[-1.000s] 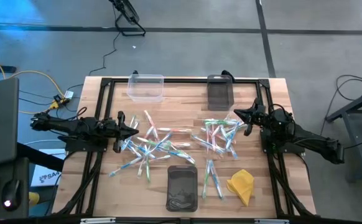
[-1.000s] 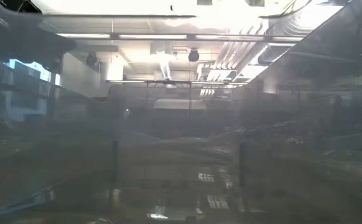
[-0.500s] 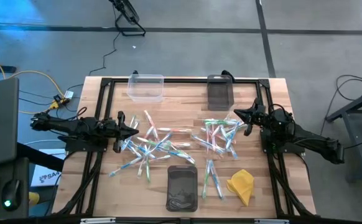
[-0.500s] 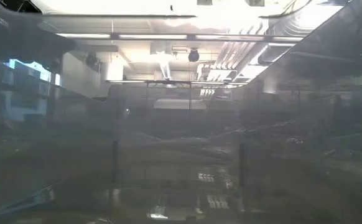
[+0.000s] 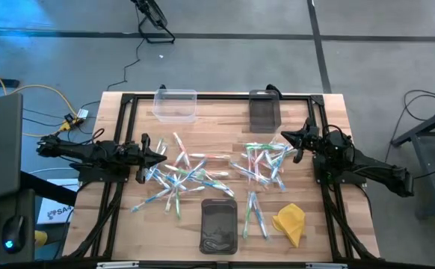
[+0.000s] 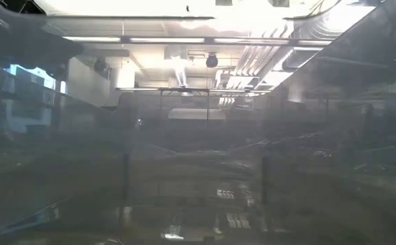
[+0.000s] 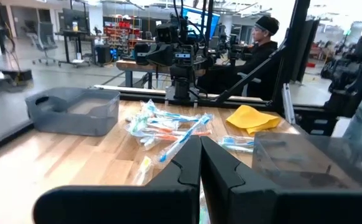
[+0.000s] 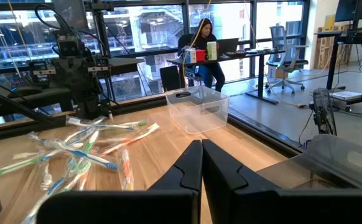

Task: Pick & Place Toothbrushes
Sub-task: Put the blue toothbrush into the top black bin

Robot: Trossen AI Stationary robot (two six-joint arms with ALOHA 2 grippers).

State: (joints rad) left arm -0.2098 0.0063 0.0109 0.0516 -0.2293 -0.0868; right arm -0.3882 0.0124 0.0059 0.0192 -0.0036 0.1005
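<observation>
1. The toothbrushes [image 5: 184,173] lay on the wooden table [image 5: 128,217] in two loose heaps, crossing each other, so no common long axis could be given. The left heap was just in front of the left gripper [image 5: 160,158], the right heap [image 5: 262,162] just in front of the right gripper [image 5: 286,137].
2. Each arm was therefore nearer to its own heap; both grippers rested at the heap's outer edge, pointing inward, with fingers pressed together and holding nothing.
3. A few toothbrushes [image 5: 254,213] lay apart near the front, between the front dark bin [image 5: 219,224] and the yellow cloth [image 5: 289,222].
4. Count: dozens of toothbrushes, too tangled for an exact number; three bins, namely one clear bin [image 5: 176,104], one dark bin [image 5: 264,110] at the back, and the front one; one cloth; two arms.
</observation>
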